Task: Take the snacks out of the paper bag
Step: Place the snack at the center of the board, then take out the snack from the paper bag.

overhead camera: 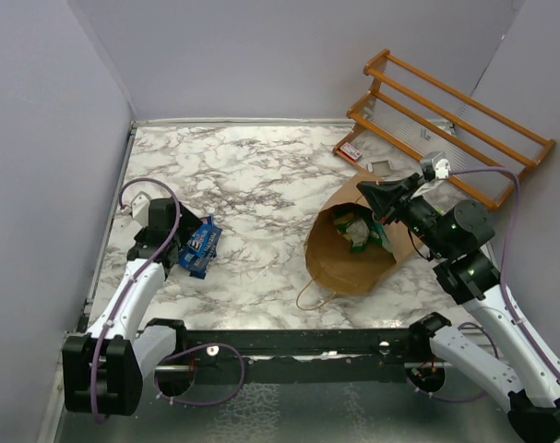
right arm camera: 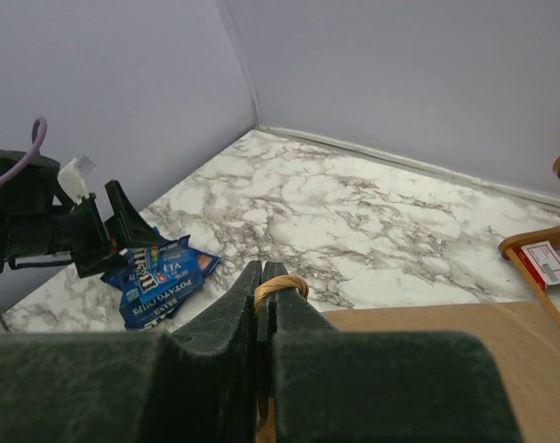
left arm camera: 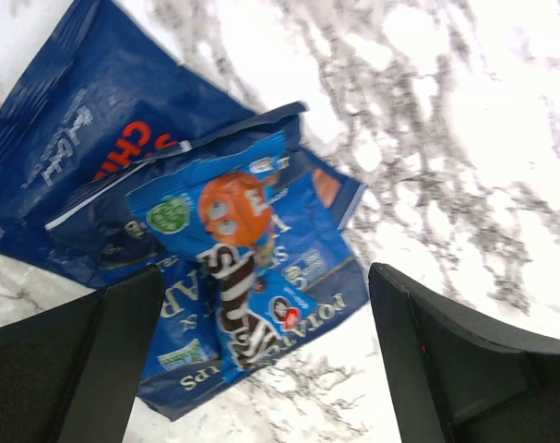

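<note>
The brown paper bag (overhead camera: 353, 263) lies on its side right of centre, mouth open, with green and yellow-green snack packets (overhead camera: 358, 228) inside. My right gripper (overhead camera: 372, 191) is shut on the bag's twisted-paper handle (right arm camera: 281, 286) at the bag's upper edge (right arm camera: 427, 318). Several blue snack packets (overhead camera: 199, 247) lie stacked on the marble at the left; in the left wrist view the top one is a small blue packet with an orange figure (left arm camera: 235, 254). My left gripper (overhead camera: 181, 224) is open and empty just above that pile, fingers (left arm camera: 86, 355) on either side of it.
A wooden slatted rack (overhead camera: 446, 120) leans at the back right, a small red-and-white box (overhead camera: 350, 151) beside it. The bag's other loop handle (overhead camera: 315, 297) lies on the marble near the front rail. Grey walls close three sides.
</note>
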Available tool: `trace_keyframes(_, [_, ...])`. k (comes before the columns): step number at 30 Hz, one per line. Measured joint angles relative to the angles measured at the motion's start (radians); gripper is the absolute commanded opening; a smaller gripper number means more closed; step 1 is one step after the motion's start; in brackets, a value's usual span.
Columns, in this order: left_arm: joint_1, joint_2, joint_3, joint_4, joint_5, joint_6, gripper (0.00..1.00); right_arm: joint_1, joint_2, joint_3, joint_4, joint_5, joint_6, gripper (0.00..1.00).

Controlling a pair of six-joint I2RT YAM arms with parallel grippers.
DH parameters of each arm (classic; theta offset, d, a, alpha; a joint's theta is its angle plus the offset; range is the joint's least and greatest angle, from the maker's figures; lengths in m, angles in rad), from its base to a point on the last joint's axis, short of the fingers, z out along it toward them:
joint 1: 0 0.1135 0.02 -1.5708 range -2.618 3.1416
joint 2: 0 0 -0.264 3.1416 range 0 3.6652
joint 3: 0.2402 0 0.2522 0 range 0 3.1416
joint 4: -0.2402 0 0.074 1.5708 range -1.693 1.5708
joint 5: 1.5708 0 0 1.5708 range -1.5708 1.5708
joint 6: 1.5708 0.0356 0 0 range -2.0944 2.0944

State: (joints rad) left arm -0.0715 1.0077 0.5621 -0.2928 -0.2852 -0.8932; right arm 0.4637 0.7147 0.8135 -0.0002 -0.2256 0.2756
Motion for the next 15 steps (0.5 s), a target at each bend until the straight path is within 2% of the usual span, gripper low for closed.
trace_keyframes(4, [0.000, -0.031, 0.057, -0.016, 0.046, 0.015, 0.96, 0.000, 0.000, 0.000, 0.000, 0.000, 0.000, 0.02])
trace_keyframes(7, [0.000, -0.060, 0.091, 0.005, 0.134, 0.055, 0.95, 0.000, 0.001, 0.000, 0.000, 0.000, 0.000, 0.02])
trace_keyframes(10, [-0.002, -0.074, 0.092, 0.102, 0.310, 0.110, 0.97, 0.000, 0.002, -0.003, 0.003, 0.000, 0.001, 0.02])
trace_keyframes(15, [-0.027, -0.071, 0.039, 0.322, 0.593, 0.113, 0.97, 0.000, 0.009, -0.005, 0.005, -0.001, 0.008, 0.02])
